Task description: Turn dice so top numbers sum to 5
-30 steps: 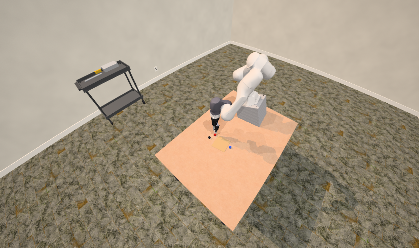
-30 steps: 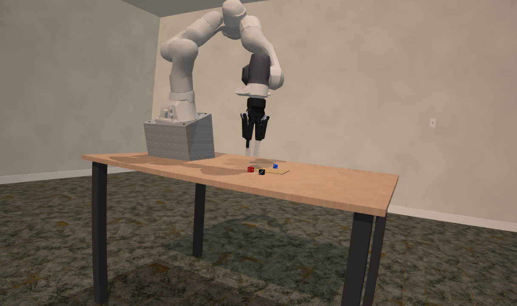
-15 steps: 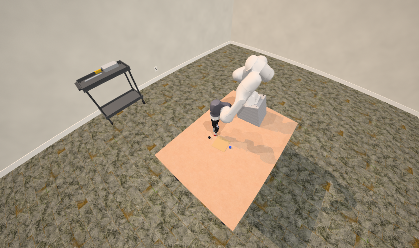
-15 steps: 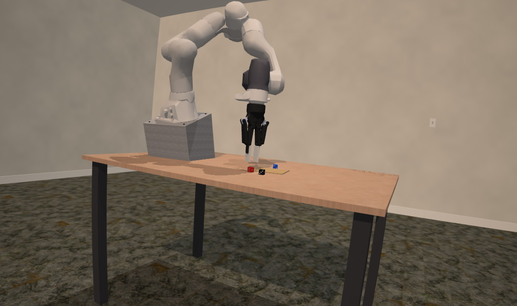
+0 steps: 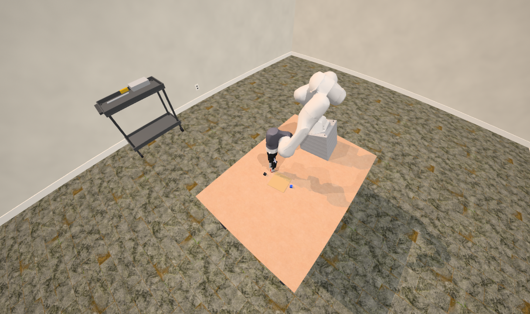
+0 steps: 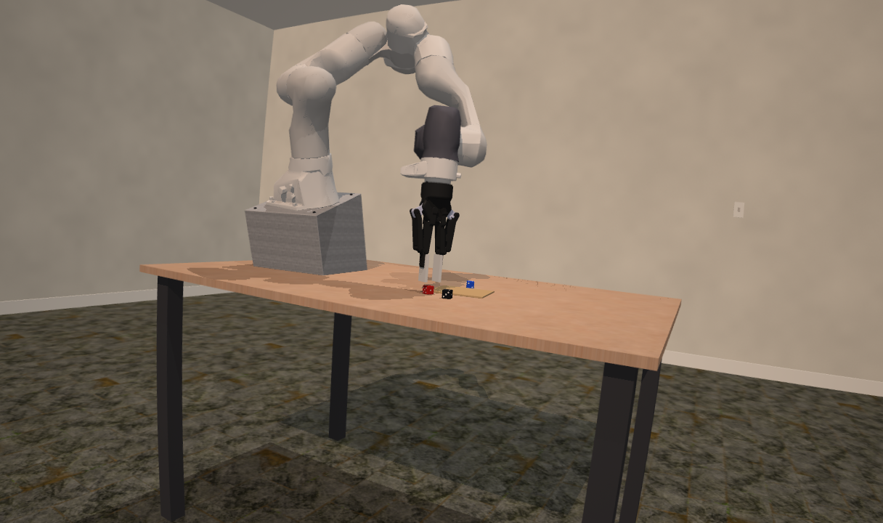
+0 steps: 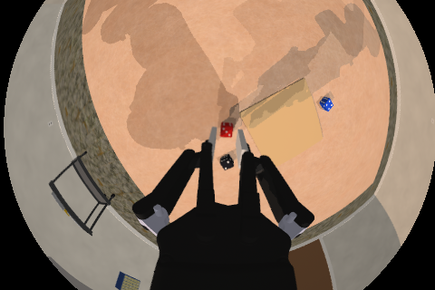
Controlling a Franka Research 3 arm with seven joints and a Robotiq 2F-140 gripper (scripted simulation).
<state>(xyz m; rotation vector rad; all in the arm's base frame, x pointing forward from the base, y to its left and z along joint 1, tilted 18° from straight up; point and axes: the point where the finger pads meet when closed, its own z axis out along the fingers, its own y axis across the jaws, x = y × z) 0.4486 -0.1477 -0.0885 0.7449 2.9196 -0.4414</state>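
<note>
A tan mat (image 7: 285,123) lies flat on the wooden table; it also shows in the exterior view (image 6: 473,293). All three dice sit on the bare table, off the mat. The red die (image 7: 227,130) (image 6: 428,289) is by the mat's near-left corner. The black die (image 7: 227,161) (image 6: 446,293) is just beside it. The blue die (image 7: 326,103) (image 6: 470,284) is past the mat's opposite edge. My gripper (image 7: 227,136) points straight down, its fingers narrowed but apart. Its tips (image 6: 430,278) hang just above the red die, straddling it without touching. Nothing is held.
The robot's grey base block (image 6: 306,239) stands at the table's back. A dark two-shelf cart (image 5: 140,111) stands on the floor by the wall, away from the table. The table edge lies well clear of the dice.
</note>
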